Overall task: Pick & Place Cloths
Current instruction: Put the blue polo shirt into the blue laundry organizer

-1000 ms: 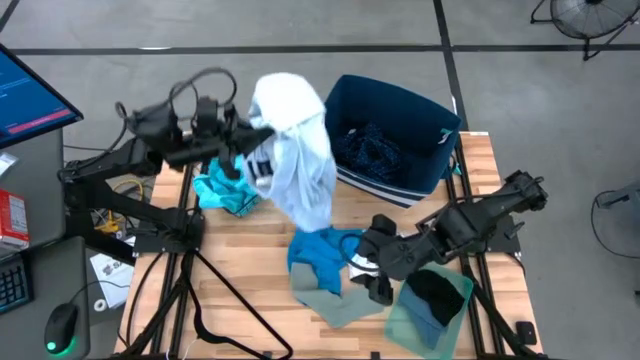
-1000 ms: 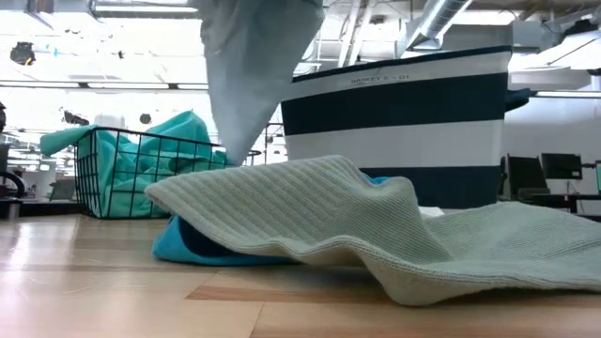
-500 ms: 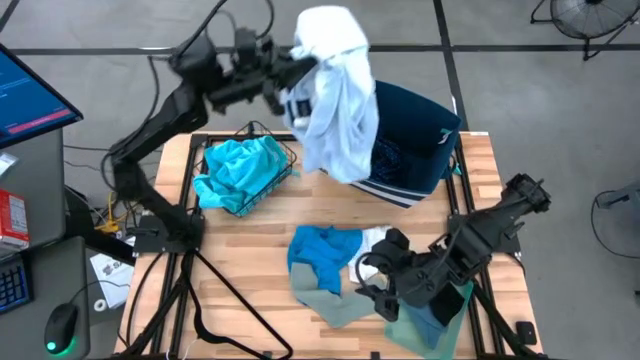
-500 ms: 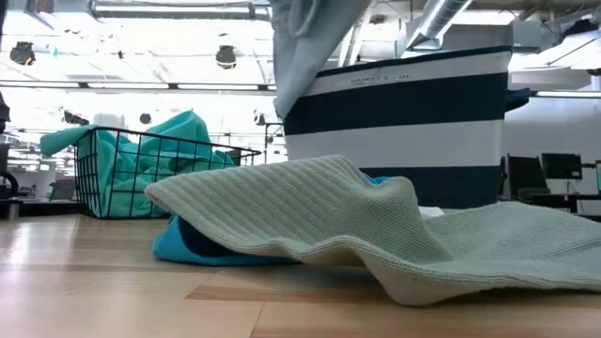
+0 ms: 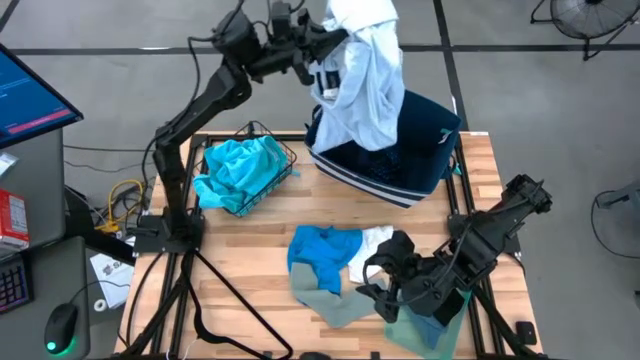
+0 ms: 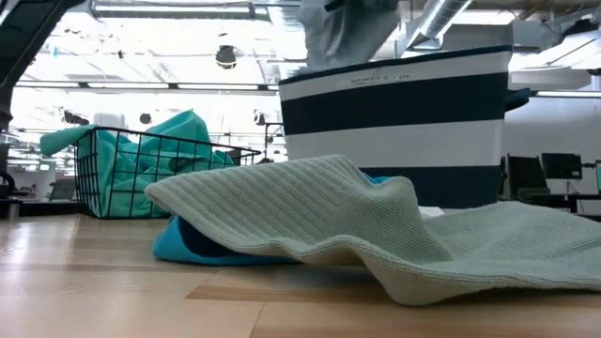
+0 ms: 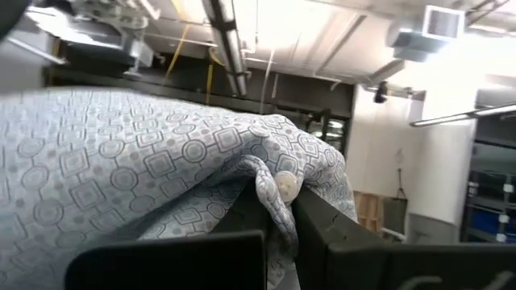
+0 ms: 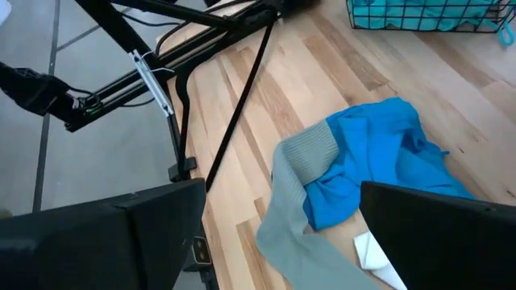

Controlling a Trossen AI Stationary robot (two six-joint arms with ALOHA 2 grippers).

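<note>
My left gripper point(image 5: 328, 42) is shut on the pale blue-white patterned cloth point(image 5: 368, 75), high above the navy-and-white fabric bin point(image 5: 420, 150) at the table's far right. The cloth's lower end hangs over the bin's opening and also shows in the low view point(image 6: 343, 28). My right gripper point(image 5: 385, 283) is open and empty, well above the table by the bright blue cloth point(image 5: 322, 250), the grey knitted cloth point(image 5: 340, 302) and the small white cloth point(image 5: 376, 240). The grey cloth lies partly on the blue one. My left gripper pinches a bunched fold of the pale cloth point(image 7: 274, 205) between its two fingers point(image 7: 322, 221), beside a white button. Several layers are gathered there. The cloth is lifted clear of the table and hangs slack below the gripper over the bin.
A black wire basket point(image 5: 270, 185) with a turquoise cloth point(image 5: 238, 165) stands at the far left. The translucent green tray point(image 5: 405, 325) lies under my right arm at the near right. Bare wood shows between the basket and the cloth pile.
My left gripper has risen and swung toward the table's far right, carrying the pale cloth from above the basket and table middle to over the bin. The cloth's lower end has risen higher. My right gripper has shifted slightly toward the near edge, staying open.
</note>
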